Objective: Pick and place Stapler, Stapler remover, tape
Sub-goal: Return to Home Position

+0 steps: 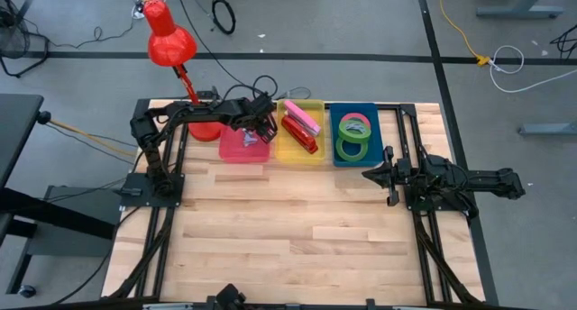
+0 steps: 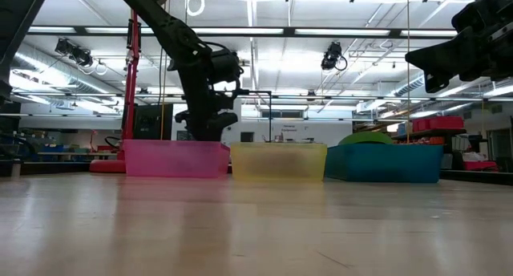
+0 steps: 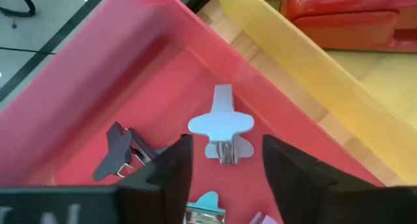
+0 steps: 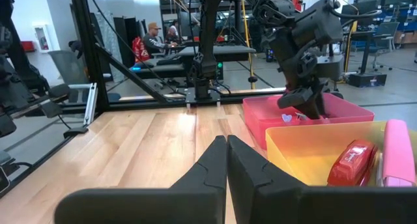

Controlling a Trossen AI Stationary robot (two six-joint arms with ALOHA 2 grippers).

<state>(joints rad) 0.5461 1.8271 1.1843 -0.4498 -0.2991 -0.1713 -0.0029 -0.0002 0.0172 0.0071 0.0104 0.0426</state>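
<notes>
A pink bin (image 1: 243, 146) holds several staple removers: a light blue one (image 3: 221, 125), a dark one (image 3: 120, 152) and a teal one (image 3: 207, 201) lie on its floor. A yellow bin (image 1: 290, 150) holds a red stapler (image 1: 299, 133) and a pink stapler (image 1: 305, 117). A blue bin (image 1: 335, 134) holds green tape rings (image 1: 352, 149) and a red-pink one (image 1: 357, 125). My left gripper (image 3: 225, 168) is open, down inside the pink bin, its fingers either side of the light blue remover's near end. My right gripper (image 1: 383, 175) is shut and empty, near the blue bin.
A red desk lamp (image 1: 171, 40) stands at the table's far left corner, beside the pink bin. The three bins stand in a row along the far edge. Bare wood lies across the middle and near part of the table (image 1: 288, 229). People sit in the room beyond (image 4: 153, 38).
</notes>
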